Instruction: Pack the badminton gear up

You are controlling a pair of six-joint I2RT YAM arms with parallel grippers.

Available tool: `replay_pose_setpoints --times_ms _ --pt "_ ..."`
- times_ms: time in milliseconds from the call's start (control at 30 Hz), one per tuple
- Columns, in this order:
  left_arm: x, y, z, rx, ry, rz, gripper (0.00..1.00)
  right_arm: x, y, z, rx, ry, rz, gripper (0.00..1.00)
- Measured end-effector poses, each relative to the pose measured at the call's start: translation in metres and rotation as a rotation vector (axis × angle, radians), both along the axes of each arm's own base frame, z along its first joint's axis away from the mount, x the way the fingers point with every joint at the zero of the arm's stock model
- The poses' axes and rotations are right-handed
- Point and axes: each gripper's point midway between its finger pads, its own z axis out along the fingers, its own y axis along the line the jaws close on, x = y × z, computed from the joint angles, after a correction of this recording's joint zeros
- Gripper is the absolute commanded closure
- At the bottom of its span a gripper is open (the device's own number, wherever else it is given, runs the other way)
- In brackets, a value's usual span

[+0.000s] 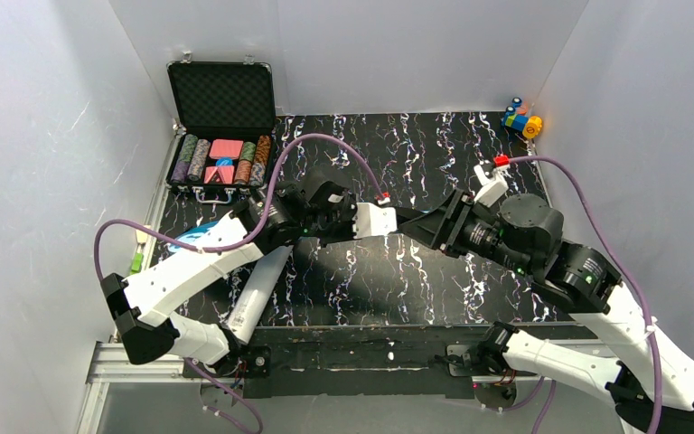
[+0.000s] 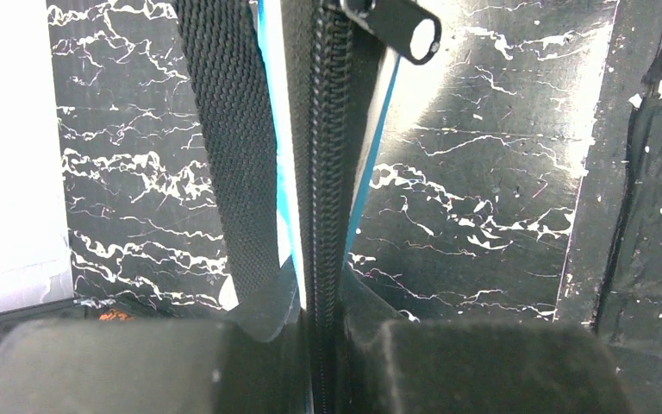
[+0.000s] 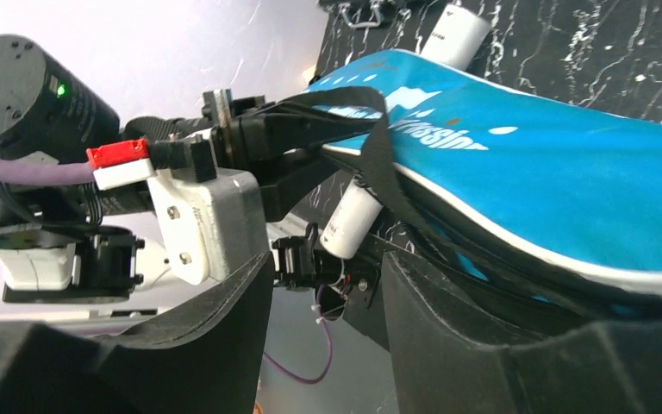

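The tabletop (image 2: 483, 172) is covered in a black sheet veined with white like marble, and a glossy sheen is seen on it where light strikes. The bag (image 3: 569, 172) is made of smooth blue cloth with a faint lustre. Its strap (image 2: 228, 147) is woven black webbing, coarse and ribbed. The zipper (image 2: 323, 172) is formed of fine black coil, and its pull tab (image 2: 401, 30) is finished in shiny black. The tube (image 1: 255, 298) appears smooth, white and plastic-like. The fingers (image 2: 483, 371) are matt black. The lid of the case (image 1: 221, 95) is lined with dimpled black foam.
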Motion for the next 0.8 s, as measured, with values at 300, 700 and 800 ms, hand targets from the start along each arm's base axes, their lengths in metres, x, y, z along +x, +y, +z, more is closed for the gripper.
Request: replay_pose_setpoints --times_ms 300,700,800 --pt "0.0 -0.001 0.0 0.001 -0.006 -0.018 0.99 -0.012 0.013 -0.007 0.008 0.016 0.1 0.41" --pt "-0.005 -0.002 -0.002 0.006 0.012 -0.04 1.0 0.019 -0.013 0.0 0.017 -0.092 -0.116 0.63" --pt "-0.008 -0.001 -0.004 0.011 0.024 -0.052 1.0 0.026 -0.023 0.011 0.033 -0.137 -0.172 0.64"
